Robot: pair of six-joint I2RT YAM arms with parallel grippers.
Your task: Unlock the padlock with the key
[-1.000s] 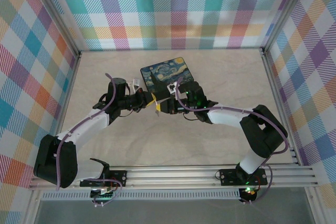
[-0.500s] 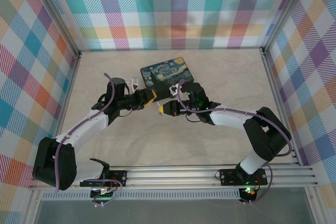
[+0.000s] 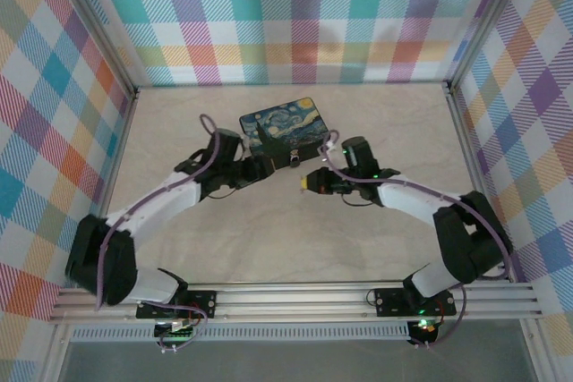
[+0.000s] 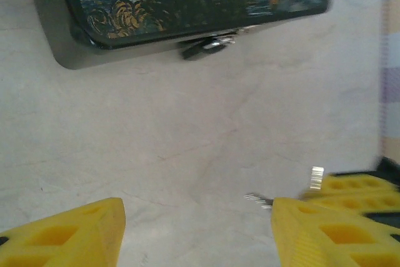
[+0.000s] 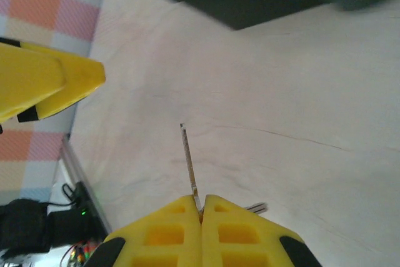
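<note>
Newly released, the left fingers hover by the tin. The right fingers clench the key, blade forward for inserting.

We see a lab test cell — plaid backdrop panels from nine to three o'clock, aluminium rail at six.

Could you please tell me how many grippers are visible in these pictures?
2. The left gripper is open at the near edge of the starry-night tin; the right gripper, to its right, is shut on the key.
</note>
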